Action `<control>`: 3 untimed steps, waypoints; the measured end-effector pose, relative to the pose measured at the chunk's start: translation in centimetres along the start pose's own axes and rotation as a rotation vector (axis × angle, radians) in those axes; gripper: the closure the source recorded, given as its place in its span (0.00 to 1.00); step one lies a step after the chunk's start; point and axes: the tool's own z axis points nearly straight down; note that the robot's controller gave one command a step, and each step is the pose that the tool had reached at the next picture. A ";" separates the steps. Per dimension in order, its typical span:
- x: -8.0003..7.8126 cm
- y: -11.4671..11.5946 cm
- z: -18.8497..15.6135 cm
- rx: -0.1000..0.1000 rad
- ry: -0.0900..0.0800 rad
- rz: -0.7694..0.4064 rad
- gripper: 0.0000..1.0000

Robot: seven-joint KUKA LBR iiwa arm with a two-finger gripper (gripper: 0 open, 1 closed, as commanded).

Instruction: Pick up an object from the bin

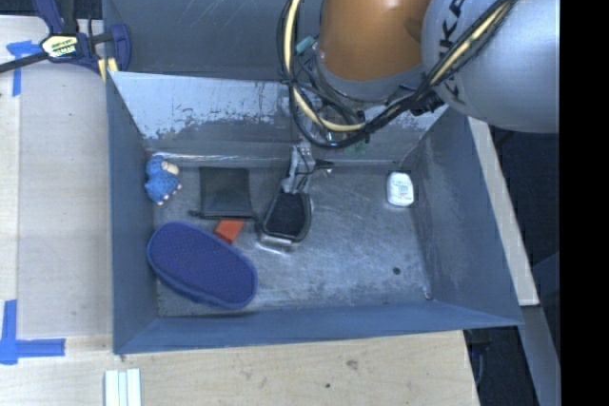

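Six loose things in bin (127, 204), one of each: black-silver gadget (285, 220), black square pad (225, 190), orange block (228, 229), blue oval case (202, 265), blue figure (161, 179), white tag (400, 189). Gadget at bin centre, long axis up-down in view, upper end leaning right. Gripper (299, 174) at its upper end; open or closed cannot tell

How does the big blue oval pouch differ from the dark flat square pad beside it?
The blue oval pouch is rounded and bulging; the dark square pad is straight-edged and thin. The pouch is clearly larger than the pad. The pouch lies slanted near the front left corner of the grey bin; the pad sits squarer to the walls, farther back. Both rest on the bin floor, a small orange block between them.
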 end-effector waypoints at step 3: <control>1.7 6.6 8.5 -0.002 -0.013 -0.114 1.00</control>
